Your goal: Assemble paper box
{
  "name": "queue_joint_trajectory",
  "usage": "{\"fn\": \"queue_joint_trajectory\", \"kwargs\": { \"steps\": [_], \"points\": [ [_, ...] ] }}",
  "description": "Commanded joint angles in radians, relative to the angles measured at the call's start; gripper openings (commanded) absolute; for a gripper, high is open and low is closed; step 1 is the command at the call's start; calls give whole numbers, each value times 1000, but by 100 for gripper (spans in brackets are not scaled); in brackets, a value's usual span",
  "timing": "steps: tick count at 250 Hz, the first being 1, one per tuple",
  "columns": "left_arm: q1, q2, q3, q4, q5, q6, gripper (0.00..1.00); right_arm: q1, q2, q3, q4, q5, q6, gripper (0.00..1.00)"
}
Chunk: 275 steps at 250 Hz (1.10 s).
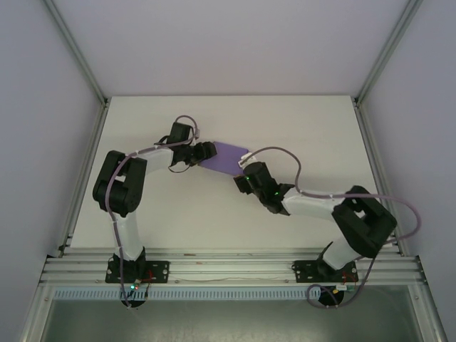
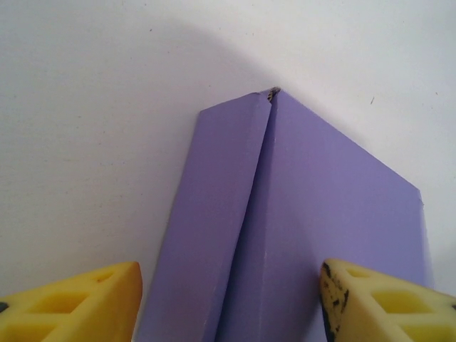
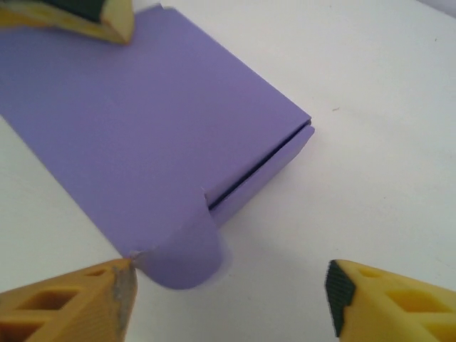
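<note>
The paper box [image 1: 224, 157], smooth matte lavender card folded flat with one rounded tab loose, lies mid-counter [image 1: 285, 121] between left hand [image 2: 229, 303] and right hand [image 3: 228, 299], both spread wide, gripping nothing.

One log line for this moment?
paper box folded, tab untucked | left pincer open, straddling box end | right pincer open at tab end

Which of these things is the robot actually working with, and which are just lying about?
Part of the job:
- purple paper box, one rounded tab not tucked in
- left arm's yellow fingers, open
- right arm's yellow fingers, open

Just there:
- white table
- metal rail along the near edge
- cables on the arms
</note>
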<state>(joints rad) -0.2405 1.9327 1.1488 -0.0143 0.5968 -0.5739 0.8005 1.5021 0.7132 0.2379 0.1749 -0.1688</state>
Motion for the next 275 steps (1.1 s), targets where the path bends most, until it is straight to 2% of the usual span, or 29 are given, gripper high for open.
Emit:
{"fn": "queue_joint_trajectory", "kwargs": {
  "steps": [1, 19, 57, 86, 116, 137, 193, 235, 275],
  "points": [
    [-3, 50, -27, -30, -28, 43, 64, -1, -83, -27, -26, -37, 9, 79],
    [-3, 55, -33, -26, -32, 45, 62, -17, -123, -35, -26, -54, 52, 84],
    [-3, 71, -45, -17, -34, 41, 59, -101, -137, 9, -54, -41, 295, 96],
    [-3, 80, -52, -5, -24, 40, 53, -173, -71, 124, -181, -106, 462, 97],
    [-3, 88, -60, 9, -4, 37, 51, -222, 24, 232, -274, -189, 558, 97],
    [-2, 95, -62, 18, 14, 31, 45, -267, 98, 298, -333, -245, 632, 96],
    [20, 102, -105, 104, 111, -25, 33, -355, 221, 321, -243, -544, 699, 92],
    [50, 95, -167, 219, 202, -82, 33, -366, 280, 350, -234, -637, 696, 93],
    [66, 96, -180, 224, 207, -81, 32, -387, 348, 375, -196, -714, 748, 91]
  ]
}}
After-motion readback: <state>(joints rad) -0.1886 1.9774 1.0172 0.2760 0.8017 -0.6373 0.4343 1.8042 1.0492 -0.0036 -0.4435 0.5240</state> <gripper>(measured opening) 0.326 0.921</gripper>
